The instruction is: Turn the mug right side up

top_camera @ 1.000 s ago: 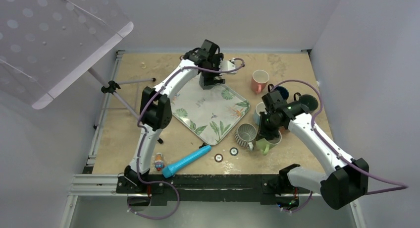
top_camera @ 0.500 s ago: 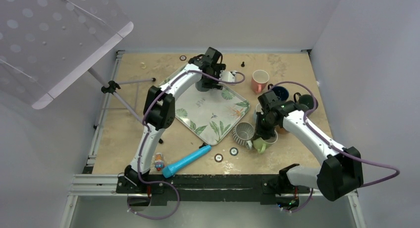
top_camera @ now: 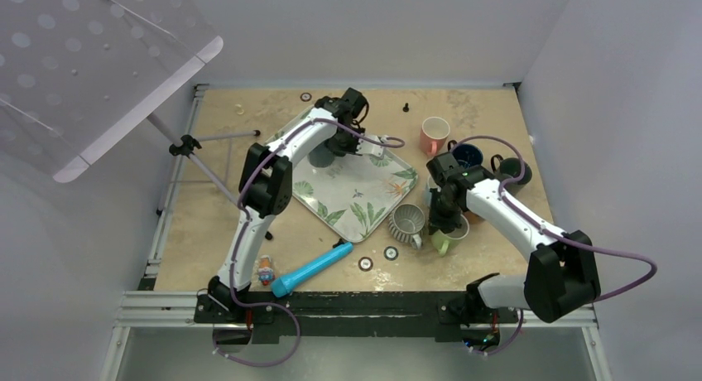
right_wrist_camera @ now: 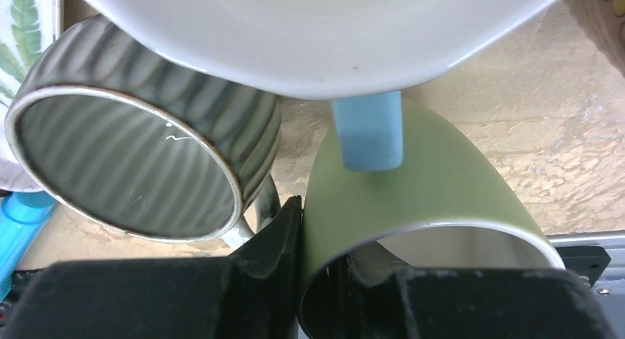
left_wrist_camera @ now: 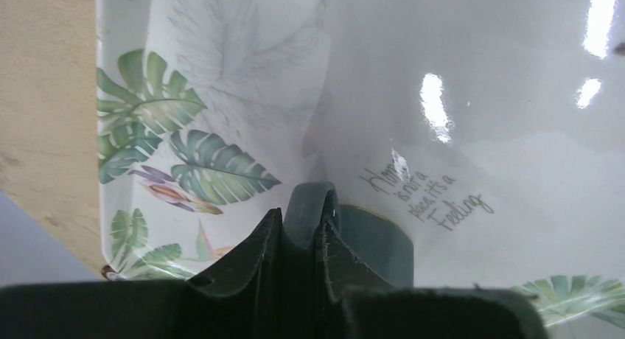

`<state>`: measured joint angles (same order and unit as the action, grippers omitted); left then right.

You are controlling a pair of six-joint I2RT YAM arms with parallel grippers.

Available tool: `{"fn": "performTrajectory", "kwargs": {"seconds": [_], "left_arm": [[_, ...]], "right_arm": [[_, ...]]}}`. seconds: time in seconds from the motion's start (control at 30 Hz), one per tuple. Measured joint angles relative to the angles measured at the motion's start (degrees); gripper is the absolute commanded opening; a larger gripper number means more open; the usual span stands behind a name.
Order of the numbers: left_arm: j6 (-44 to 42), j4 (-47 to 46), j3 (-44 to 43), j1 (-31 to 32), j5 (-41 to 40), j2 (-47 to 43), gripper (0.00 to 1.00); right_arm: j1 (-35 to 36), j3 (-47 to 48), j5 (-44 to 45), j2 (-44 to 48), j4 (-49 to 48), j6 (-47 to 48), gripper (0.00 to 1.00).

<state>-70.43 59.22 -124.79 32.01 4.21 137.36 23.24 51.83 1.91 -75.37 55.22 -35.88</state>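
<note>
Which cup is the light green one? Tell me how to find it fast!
Find the leafy tray mid-table and go to its near right corner, where a ribbed grey mug stands upright. Just right of it is the light green mug, rim pinched by the right gripper. It is the only smooth, pale green one there.

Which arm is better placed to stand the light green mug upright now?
Right. The right end effector pinches the green mug at its wall, one finger inside. The left end effector is far off at the tray, shut on a dark mug's handle.
</note>
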Motion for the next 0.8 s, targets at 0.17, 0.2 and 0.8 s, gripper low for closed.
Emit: {"fn": "performTrajectory", "kwargs": {"seconds": [0.17,0.2,0.8], "left_arm": [[0.13,1.51,0.96,-0.20,-1.07,-0.70,0.00],[0.15,1.79,0.98,-0.26,-1.25,-0.74,0.00],[24.37,4.52,-6.21,-3.69,8.37,-8.94,0.00]], "right_arm": [[0.00,-0.20,1.66,0.00,-0.70,-0.24,0.16],[0.00,-0.46,1.64,0.02,-1.16,-0.37,0.21],[0.00,7.69,3.56,4.74,2.93,-0.13,0.90]]}}
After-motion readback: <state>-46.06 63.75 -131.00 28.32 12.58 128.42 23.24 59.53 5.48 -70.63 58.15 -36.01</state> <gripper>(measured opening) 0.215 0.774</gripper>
